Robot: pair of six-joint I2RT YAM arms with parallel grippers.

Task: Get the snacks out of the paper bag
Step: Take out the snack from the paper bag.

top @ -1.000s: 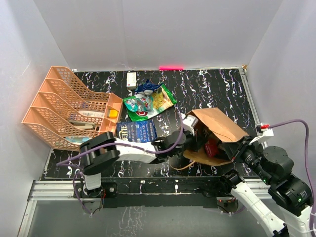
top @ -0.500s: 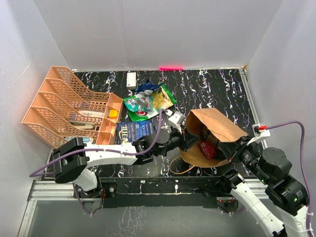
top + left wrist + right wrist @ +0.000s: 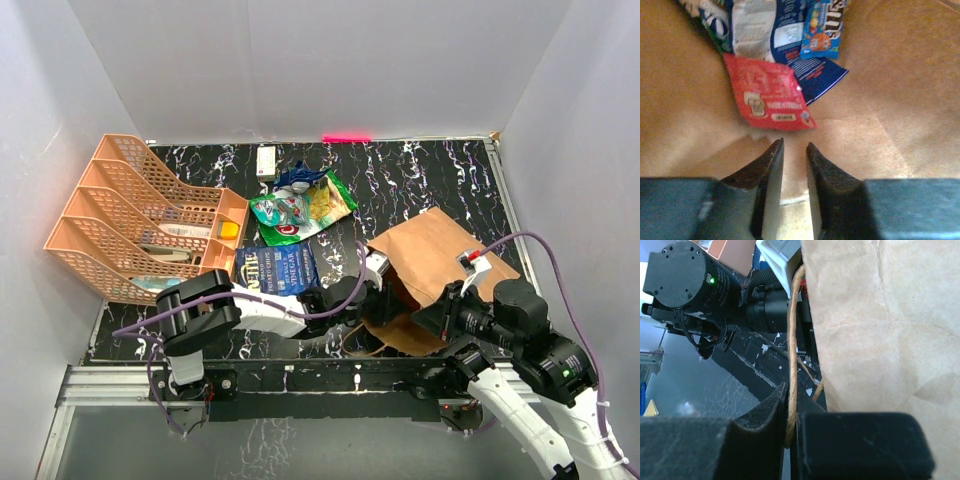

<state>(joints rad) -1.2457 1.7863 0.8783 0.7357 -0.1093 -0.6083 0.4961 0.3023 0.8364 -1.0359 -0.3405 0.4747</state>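
**Extraction under way: left gripper inside bag, red packet not yet taken**

The paper bag (image 3: 450, 255) lies on its side toward 4 o'clock of the table (image 3: 420, 170), mouth facing 9 o'clock. The right gripper (image 3: 791, 390) is clamped on the bag's loop handle (image 3: 791, 330) at the bag's 6 o'clock edge; this is judged to be a steadying hold.

The left gripper (image 3: 794, 145) is inside the mouth. Its jaws stand a narrow gap apart with nothing between them. At 11 o'clock of its tips a red packet (image 3: 771, 100) lies flat on the bag's lower wall, its near corner close to the tips but apart from them. Beyond it, from 12 to 1 o'clock, a navy packet (image 3: 817, 75), a bright blue packet (image 3: 822, 32) and a white-and-blue packet (image 3: 762, 25) overlap.

Outside, a green chip bag (image 3: 300, 212) and a dark blue packet (image 3: 277, 268) lie on the table at 10 o'clock of the bag.

Assessment: the task is partly done, and the step in hand is the reach for the red packet. The next move calls for wider jaws, a short advance, and a pinch on the packet's near edge. The glossy packet may slide on the paper.
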